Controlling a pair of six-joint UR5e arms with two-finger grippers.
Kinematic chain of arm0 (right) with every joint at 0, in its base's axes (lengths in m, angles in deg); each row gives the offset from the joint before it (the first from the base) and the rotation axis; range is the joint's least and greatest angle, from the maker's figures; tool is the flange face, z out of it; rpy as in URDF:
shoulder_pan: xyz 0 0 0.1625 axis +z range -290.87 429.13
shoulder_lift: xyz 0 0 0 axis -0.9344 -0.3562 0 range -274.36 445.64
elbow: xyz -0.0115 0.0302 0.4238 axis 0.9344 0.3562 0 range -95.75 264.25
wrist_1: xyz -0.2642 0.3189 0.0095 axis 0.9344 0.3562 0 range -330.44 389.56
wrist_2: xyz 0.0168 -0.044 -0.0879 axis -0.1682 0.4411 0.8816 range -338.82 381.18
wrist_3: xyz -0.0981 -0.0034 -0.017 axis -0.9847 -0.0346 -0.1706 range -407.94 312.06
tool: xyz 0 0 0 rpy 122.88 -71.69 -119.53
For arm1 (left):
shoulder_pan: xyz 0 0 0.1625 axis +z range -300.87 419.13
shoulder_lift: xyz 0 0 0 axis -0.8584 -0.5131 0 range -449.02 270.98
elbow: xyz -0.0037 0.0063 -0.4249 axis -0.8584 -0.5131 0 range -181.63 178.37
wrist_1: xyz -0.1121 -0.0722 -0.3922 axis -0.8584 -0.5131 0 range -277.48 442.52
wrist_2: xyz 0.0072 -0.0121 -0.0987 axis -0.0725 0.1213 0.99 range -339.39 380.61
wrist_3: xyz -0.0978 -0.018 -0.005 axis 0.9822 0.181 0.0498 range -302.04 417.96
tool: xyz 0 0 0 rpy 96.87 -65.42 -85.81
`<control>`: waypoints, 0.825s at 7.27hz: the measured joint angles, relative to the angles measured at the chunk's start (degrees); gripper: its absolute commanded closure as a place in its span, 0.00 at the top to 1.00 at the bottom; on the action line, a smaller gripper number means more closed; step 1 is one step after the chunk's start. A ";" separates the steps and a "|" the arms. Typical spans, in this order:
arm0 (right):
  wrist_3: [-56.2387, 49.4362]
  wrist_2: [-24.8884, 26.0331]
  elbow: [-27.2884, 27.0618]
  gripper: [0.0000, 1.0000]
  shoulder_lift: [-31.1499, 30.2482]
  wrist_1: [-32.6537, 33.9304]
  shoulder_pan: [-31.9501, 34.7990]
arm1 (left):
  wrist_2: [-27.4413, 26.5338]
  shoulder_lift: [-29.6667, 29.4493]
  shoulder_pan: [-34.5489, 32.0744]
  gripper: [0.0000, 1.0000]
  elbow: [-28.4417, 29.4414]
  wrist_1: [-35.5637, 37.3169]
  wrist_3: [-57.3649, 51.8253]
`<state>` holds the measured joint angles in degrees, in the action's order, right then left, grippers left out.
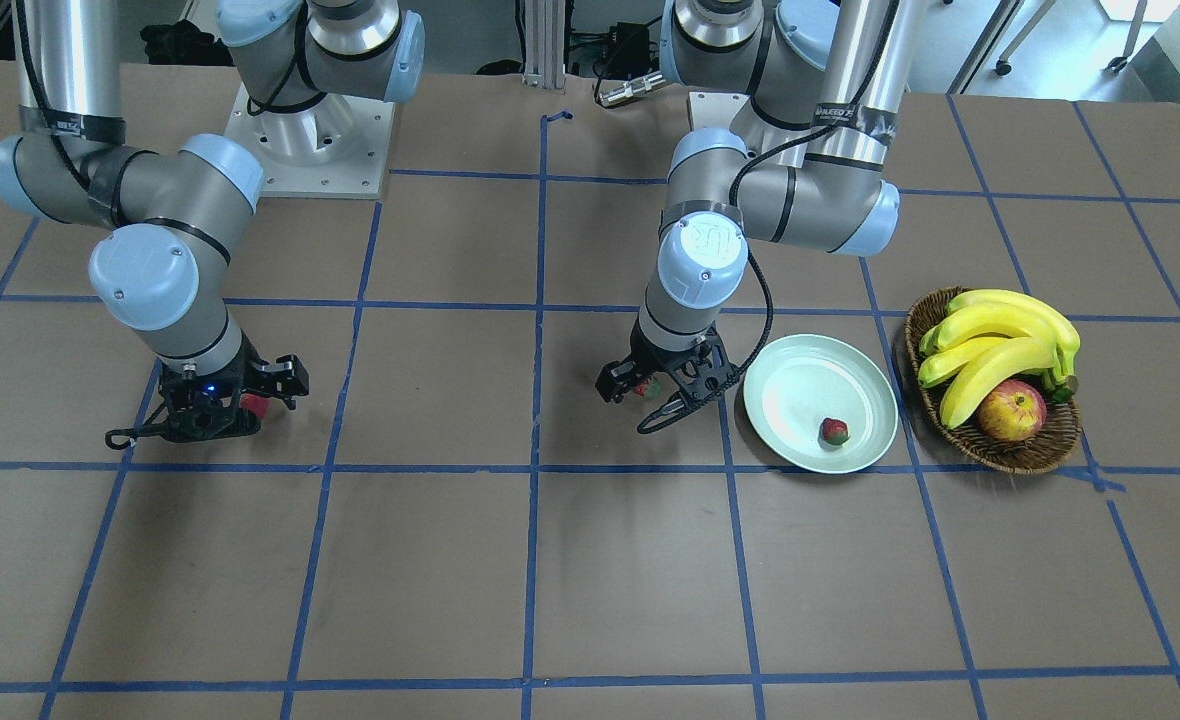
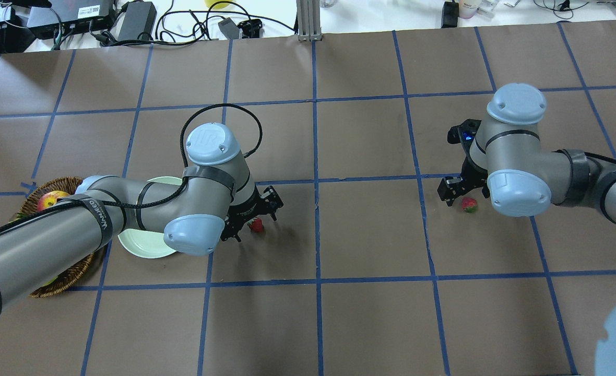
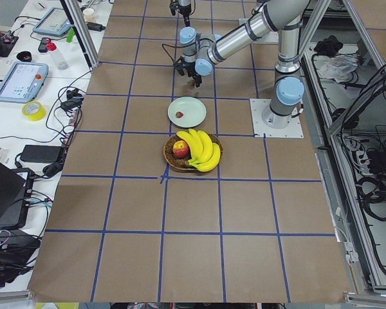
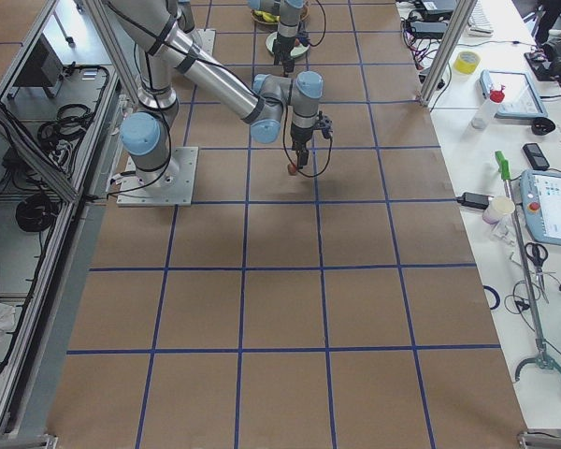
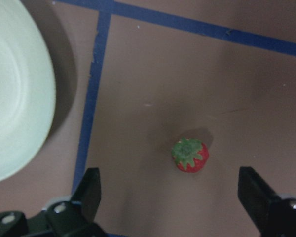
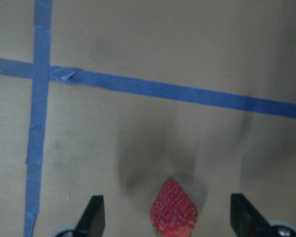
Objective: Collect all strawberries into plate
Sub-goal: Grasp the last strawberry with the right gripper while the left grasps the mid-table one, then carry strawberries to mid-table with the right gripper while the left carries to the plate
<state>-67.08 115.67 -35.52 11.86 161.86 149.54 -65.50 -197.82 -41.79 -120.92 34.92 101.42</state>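
Left pincer [image 5: 170,187] hangs spread over the worktop [image 5: 187,74], its arm strap [image 2: 99,219] reading "WANEED". Right pincer [image 6: 166,207], likewise spread, straddles a first strawberry [image 6: 173,210], cropped at six o'clock of its wrist view. Plate [image 2: 141,243], half hidden from overhead, holds a second strawberry [image 1: 834,431]; a third strawberry [image 5: 190,155] lies at its three o'clock, between the left fingers [image 5: 91,190].

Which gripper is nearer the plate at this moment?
Left. The left gripper hangs open just beside the plate, over one strawberry. The right gripper is far off to the other side, open over another strawberry.
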 measured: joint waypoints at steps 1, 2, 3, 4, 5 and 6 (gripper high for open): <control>-0.24 0.01 -0.05 0.34 0.26 0.08 -0.06 | 0.06 -0.62 0.01 0.60 -0.27 0.78 0.62; -0.34 0.14 -0.06 0.29 0.40 0.10 -0.07 | 0.07 -0.92 0.02 0.41 -0.33 1.10 0.78; -0.41 0.21 -0.09 0.23 0.44 0.11 -0.08 | 0.10 -0.92 0.01 0.21 -0.34 1.27 0.80; -0.46 0.24 -0.09 0.21 0.45 0.10 -0.08 | 0.11 -0.74 -0.02 0.07 -0.34 1.33 0.72; -0.49 0.27 0.02 0.22 0.46 -0.03 -0.08 | 0.10 -0.52 -0.05 0.00 -0.32 1.36 0.54; -0.36 0.29 0.66 0.22 0.27 -0.44 -0.08 | 0.03 -0.36 -0.05 0.00 -0.28 1.37 0.17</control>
<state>-67.44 115.96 -34.86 12.13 161.42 149.46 -65.48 -198.18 -41.85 -121.20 36.29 101.59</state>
